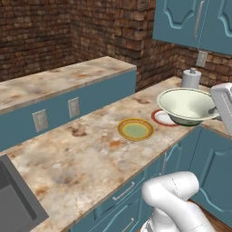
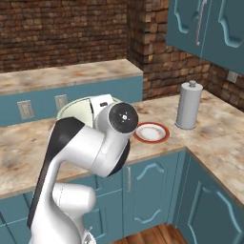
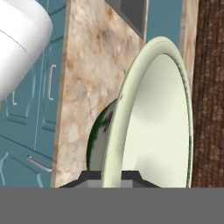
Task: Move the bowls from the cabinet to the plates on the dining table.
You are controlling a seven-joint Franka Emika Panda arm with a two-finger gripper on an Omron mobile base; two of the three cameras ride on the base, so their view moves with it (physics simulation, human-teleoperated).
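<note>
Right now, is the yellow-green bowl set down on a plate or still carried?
Carried. The yellow-green bowl hangs above the counter, overlapping the red-rimmed plate, its rim between the gripper fingers. Contact with the plate: cannot tell.

Glossy white rounded arm [image 2: 81, 147] with a black joint band (dark end cap).

colours and patterns at the dining table

a glossy pale yellow-green bowl [image 1: 187, 105] is seen over a red-rimmed white plate [image 1: 161, 118]; a yellow-orange rim and pale green centre are shown on the other plate [image 1: 135, 129]. the dining table [image 1: 86, 149] top is marbled beige, blotched rust-orange, with teal fronts. brick walls [image 1: 41, 34] are red-brown.
</note>
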